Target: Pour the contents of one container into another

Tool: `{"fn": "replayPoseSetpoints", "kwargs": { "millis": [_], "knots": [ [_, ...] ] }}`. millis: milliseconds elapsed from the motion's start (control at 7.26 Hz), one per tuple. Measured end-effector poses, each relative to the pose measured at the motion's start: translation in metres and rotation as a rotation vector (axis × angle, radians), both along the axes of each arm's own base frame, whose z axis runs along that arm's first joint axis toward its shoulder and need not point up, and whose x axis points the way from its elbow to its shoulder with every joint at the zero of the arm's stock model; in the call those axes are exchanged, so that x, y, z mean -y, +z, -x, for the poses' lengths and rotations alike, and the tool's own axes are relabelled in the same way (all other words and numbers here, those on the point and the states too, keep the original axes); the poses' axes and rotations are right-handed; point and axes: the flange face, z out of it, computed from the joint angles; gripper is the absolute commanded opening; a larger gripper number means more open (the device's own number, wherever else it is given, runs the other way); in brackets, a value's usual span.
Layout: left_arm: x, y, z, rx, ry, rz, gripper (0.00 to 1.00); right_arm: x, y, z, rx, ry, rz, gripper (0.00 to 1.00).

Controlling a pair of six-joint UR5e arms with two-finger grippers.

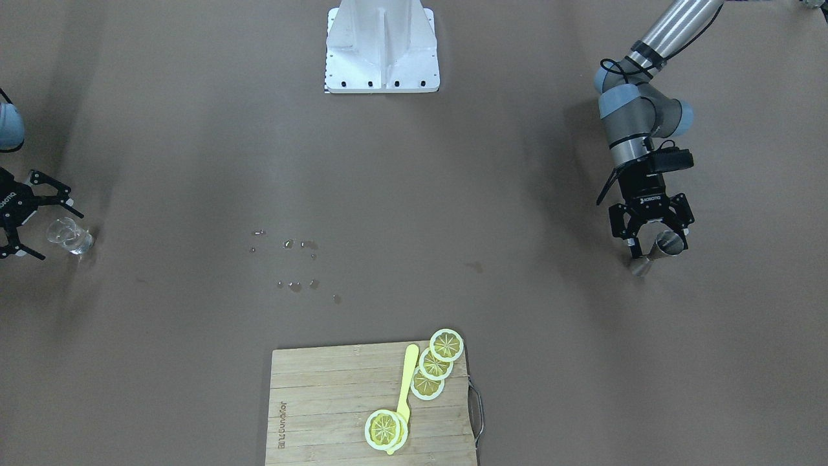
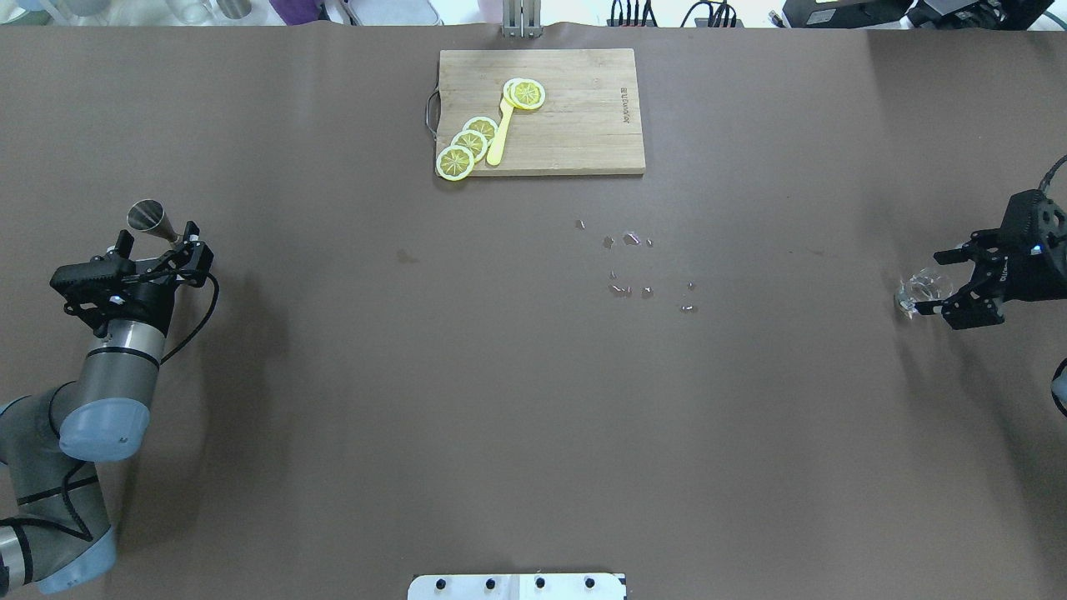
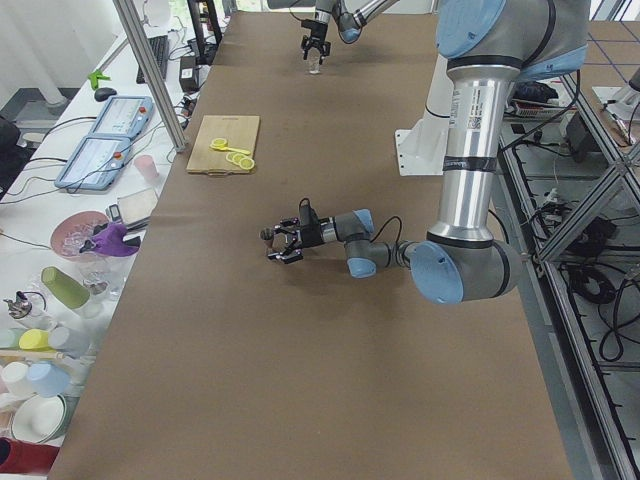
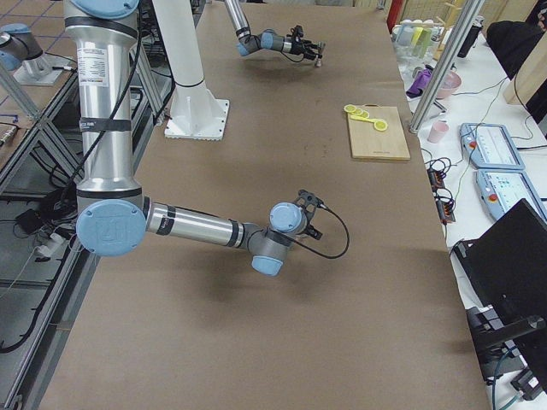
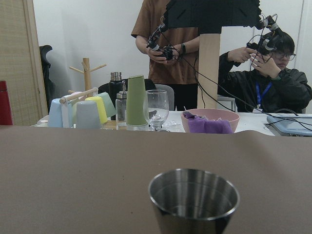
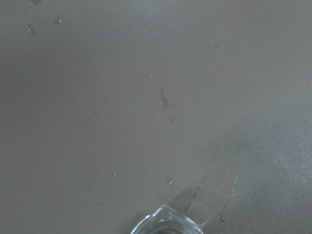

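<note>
A brown-covered desk point(image 2: 333, 375) carries a wooden cutting board point(image 2: 575, 133) at the middle of its far edge, five lemon slices point(image 2: 455, 162) and a yellow spoon point(image 2: 498, 142) lying on the board's handle end. Scattered water drops point(image 2: 631, 239) glisten on the covering just short of the board, with a small dark stain point(image 2: 405, 256) apart from them. A metal cup point(image 2: 148, 217) stands upright near one end, a clear glass point(image 2: 921, 290) near the other. A white base plate point(image 2: 517, 586) sits at the near edge.
</note>
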Motion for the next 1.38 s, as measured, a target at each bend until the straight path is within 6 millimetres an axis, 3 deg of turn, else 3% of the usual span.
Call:
{"fn": "replayPoseSetpoints", "kwargs": {
  "millis": [689,1378],
  "knots": [
    [0.003,-0.007,-0.007,-0.004,0.0,-0.001,0.92,0.014,0.0,0.017,0.0,0.014,0.025,1.0],
    [0.003,-0.002,-0.006,0.001,0.0,0.005,0.92,0.014,-0.002,0.028,-0.013,0.041,0.018,1.0]
  ]
}}
